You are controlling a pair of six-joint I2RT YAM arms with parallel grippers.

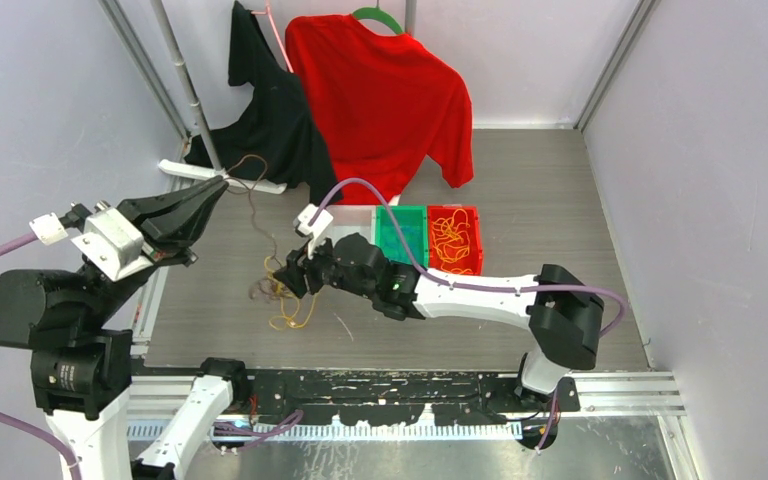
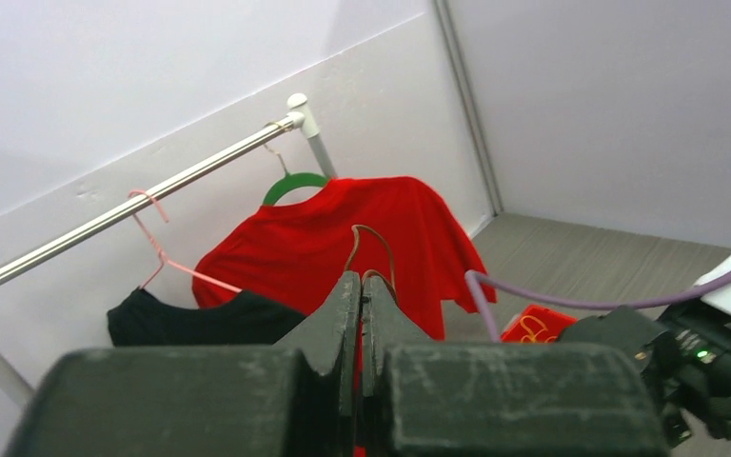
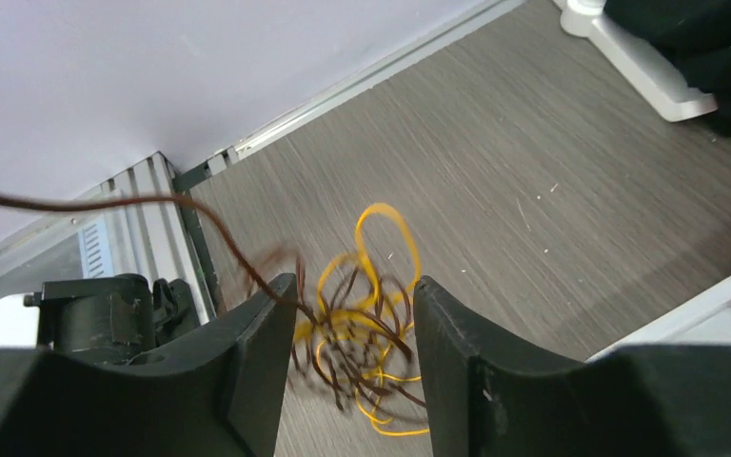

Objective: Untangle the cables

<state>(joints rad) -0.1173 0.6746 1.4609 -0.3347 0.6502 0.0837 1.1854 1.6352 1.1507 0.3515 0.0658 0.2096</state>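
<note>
The left gripper (image 1: 222,186) is clenched on one end of the brown cable (image 3: 124,200), held up off the surface (image 1: 520,190). From there the cable loops up, then drops toward 5 o'clock into the tangle (image 1: 282,300), which hangs above the surface at about 8 o'clock from its middle. In the right wrist view the tangle is yellow loops wound through brown ones, partly blurred.

The right gripper (image 1: 282,278) is released. Its jaws stand apart on either side of the tangle, and the brown cable brushes the inner face of one finger (image 3: 266,333); nothing looks pinched.

These cables look very light, limp and thin. They should slide through one another easily, but also snag and lift as one clump if pulled hard. A good hold would be low on a single yellow loop at the tangle's 12 o'clock edge, where it stands clear of the brown. That pins the yellow while the brown draws out.
</note>
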